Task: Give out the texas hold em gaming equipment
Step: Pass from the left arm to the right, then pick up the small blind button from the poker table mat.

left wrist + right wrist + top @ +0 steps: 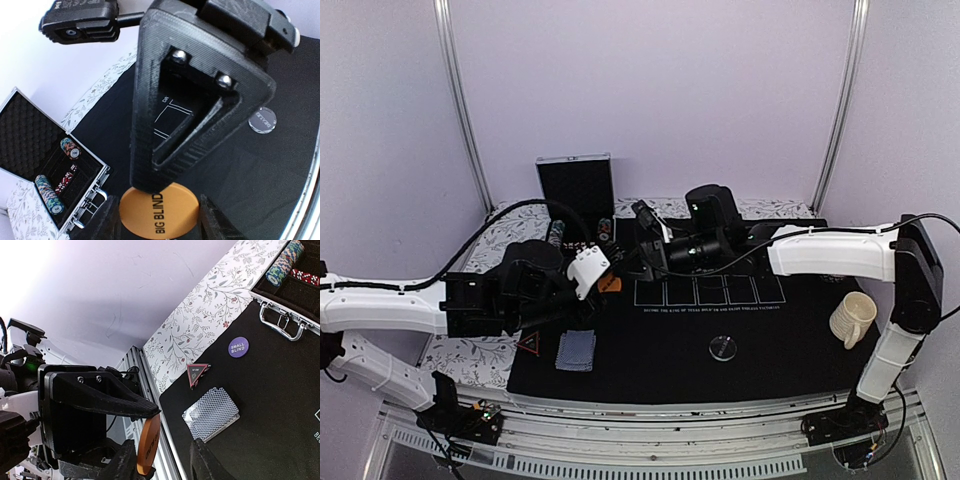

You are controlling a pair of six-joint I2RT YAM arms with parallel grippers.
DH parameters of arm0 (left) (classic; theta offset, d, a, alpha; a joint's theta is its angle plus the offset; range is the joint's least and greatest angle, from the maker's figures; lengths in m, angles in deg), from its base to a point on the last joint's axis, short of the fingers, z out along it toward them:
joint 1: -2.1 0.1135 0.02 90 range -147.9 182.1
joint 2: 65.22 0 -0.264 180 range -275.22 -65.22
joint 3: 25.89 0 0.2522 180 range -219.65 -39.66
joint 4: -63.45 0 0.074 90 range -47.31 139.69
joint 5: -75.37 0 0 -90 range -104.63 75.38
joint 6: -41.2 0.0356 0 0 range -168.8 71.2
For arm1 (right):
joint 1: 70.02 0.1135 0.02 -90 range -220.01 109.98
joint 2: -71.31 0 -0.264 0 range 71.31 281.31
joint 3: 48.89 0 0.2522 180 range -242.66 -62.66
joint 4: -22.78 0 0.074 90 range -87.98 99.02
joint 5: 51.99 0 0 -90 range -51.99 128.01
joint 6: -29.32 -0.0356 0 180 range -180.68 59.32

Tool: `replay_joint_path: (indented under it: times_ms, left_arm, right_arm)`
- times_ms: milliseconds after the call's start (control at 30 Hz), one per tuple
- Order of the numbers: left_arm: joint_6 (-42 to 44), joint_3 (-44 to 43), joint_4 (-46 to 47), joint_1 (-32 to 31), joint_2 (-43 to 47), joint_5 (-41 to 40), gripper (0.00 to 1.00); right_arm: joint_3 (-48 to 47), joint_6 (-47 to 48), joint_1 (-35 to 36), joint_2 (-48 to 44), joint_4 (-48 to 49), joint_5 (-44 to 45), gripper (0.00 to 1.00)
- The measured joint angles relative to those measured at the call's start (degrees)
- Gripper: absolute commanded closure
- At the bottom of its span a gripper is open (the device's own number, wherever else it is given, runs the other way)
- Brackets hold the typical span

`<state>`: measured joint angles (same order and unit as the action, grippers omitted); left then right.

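Holding: my left gripper (159, 227) pinched the orange chip (162, 209) by its rim, one finger on either side, with the face reading BIG BLIND turned toward that wrist's camera.
Right gripper: my right gripper (162, 462) straddled the same chip, which showed edge-on in its own view. Its jaws stood apart, one finger close beside the chip and a plain gap before the other.
Meeting place: both grippers met over the far left part of the mat (770, 340), just in front of the case (30, 145).
Case: it lay open at the mat's far edge with its lid raised, and chip stacks (48, 194) lay in its tray.
Purple chip: the purple chip (238, 346), marked SMALL BLIND, lay flat on the mat near the case's handle.
Triangle: the triangle (197, 374), red-edged, lay flat on the mat between the purple chip and the cards.
Cards: the cards (211, 412) sat face down in a small stack at the mat's near left, just beside the triangle.
Clear disc: the clear disc (723, 348) lay flat on the mat near its front middle, well apart from both grippers.
Mug: the mug (853, 318), cream, stood upright on the mat's right side.
Cloth: a flowered cloth (200, 305) showed under the mat.
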<state>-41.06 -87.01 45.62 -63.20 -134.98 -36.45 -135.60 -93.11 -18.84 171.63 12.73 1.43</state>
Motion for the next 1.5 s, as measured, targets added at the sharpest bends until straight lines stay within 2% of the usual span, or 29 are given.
replay_joint_path:
  times_ms: [233,500,600,633,667,800,900,1000,1267,1367,1500]
  left_arm:
    - [0.59,0.0,0.44,-0.04,-0.76,-1.07,0.63]
    - [0.79,0.0,0.37,-0.07,-1.57,-1.88,0.63]
    - [0.94,0.0,0.22,-0.07,-1.57,-2.21,0.62]
    - [1.03,0.0,0.24,-0.07,-1.6,-2.27,0.61]
    - [1.05,0.0,0.26,-0.07,-1.64,-2.34,0.55]
    - [0.68,0.0,-0.11,-0.11,-1.64,-2.38,0.19]
    - [-0.55,0.0,-0.13,-0.24,-1.51,-2.56,0.04]
    - [-2.01,0.15,-0.09,-0.24,-1.07,-2.99,0.02]
    - [-7.13,0.59,-1.33,1.64,1.25,-3.19,0.02]
    - [-10.08,0.59,-3.17,5.18,1.22,-2.69,0.02]
    - [-16.0,0.48,-7.48,13.97,-0.24,-1.49,0.02]
  right_arm:
    - [-0.55,-0.11,0.59,0.96,0.2,-0.31,0.7]
    - [-0.7,0.17,1.14,1.44,-0.02,-0.68,0.96]
    - [-0.83,0.15,1.22,1.44,-0.42,-0.11,0.98]
    - [-0.87,0.0,1.22,1.44,-0.66,0.07,0.98]
    - [-0.9,0.04,1.25,1.44,-0.83,0.24,0.98]
    - [-0.92,0.55,1.31,1.09,-1.84,1.86,0.98]
    - [0.22,1.38,0.66,-0.72,-3.82,4.42,0.98]
    - [4.57,1.57,-2.47,-5.09,-4.59,5.75,0.98]
    - [18.47,1.2,-18.91,-20.02,-8.46,10.51,0.98]
    - [22.03,1.16,-22.05,-25.11,-10.54,12.11,0.98]
    - [23.78,1.22,-23.1,-30.05,-13.42,13.53,0.98]
